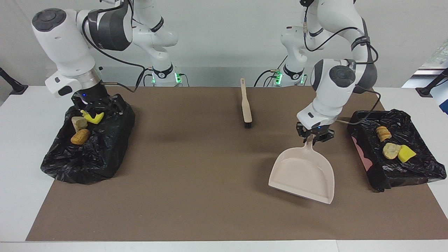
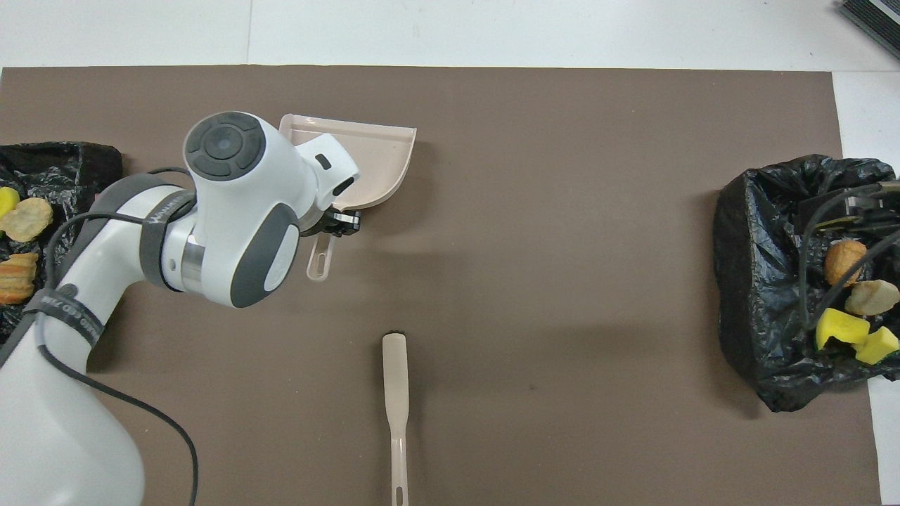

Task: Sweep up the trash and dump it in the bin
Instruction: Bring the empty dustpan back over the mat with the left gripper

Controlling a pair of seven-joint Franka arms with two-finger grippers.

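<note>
White wall (image 1: 224,42), white table (image 1: 21,157).

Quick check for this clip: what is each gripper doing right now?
Left gripper: shut on the dustpan handle, over the brown mat.
Right gripper: open, empty, over the black bag.

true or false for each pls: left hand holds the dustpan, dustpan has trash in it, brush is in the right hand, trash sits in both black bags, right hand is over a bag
1. The left hand holds the dustpan by its handle. True.
2. The dustpan has trash in it. False: its tray is empty.
3. The brush is in the right hand. False: it lies alone on the brown mat.
4. Trash sits in both black bags. True: scraps lie in the bag at the left arm's end and in the bag at the right arm's end.
5. The right hand is over a bag. True.
</note>
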